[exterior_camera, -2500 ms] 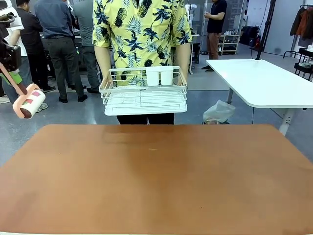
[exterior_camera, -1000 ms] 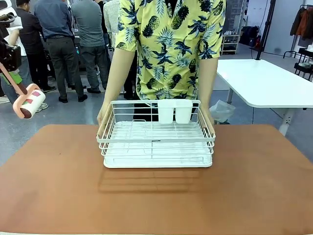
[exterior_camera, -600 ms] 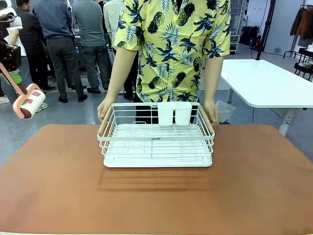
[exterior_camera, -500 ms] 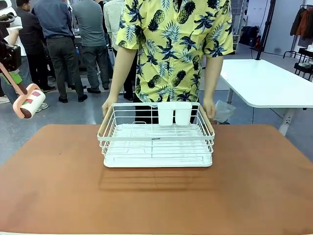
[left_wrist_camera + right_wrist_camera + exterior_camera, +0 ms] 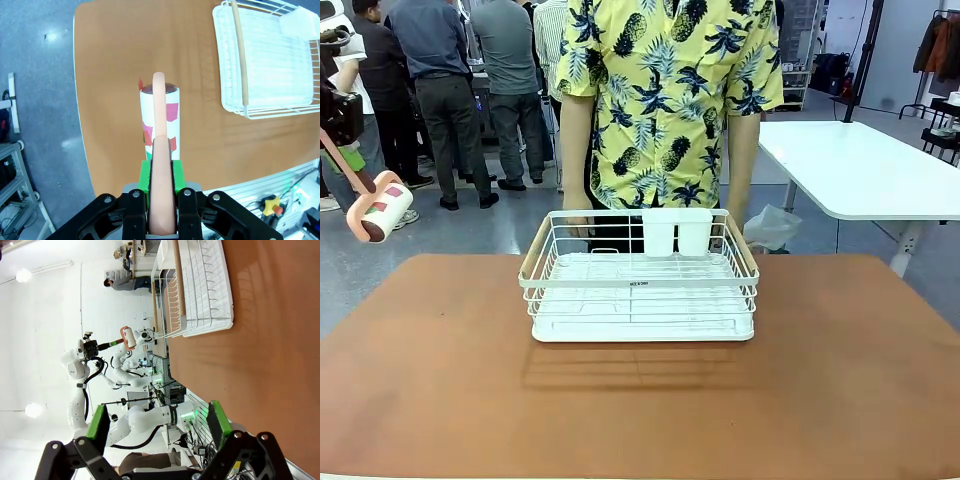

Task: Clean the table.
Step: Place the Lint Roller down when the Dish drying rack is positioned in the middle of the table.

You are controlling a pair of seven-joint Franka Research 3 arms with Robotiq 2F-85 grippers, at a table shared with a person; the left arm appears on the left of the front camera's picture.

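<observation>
The reddish-brown table point(image 5: 640, 410) carries a white wire rack point(image 5: 640, 285) at its far middle. My left gripper point(image 5: 350, 155) hangs high over the table's near left part, shut on the pink handle of a lint roller point(image 5: 380, 207). Seen from the left wrist, the gripper point(image 5: 161, 175) clamps the handle, and the roller point(image 5: 159, 117) points over the table point(image 5: 115, 55), with the rack point(image 5: 265, 60) off to the side. My right gripper point(image 5: 158, 421) stands open and holds nothing, low above the table point(image 5: 270, 350), well short of the rack point(image 5: 200, 285).
A person in a yellow patterned shirt point(image 5: 665, 100) stands just behind the rack, arms down. Two white cups point(image 5: 677, 232) sit in the rack's far side. A white-topped table point(image 5: 860, 165) stands at the right, and several people stand at the back left.
The person brought the rack over, set it on the table and took both hands off it. My left gripper and the roller have not moved.
</observation>
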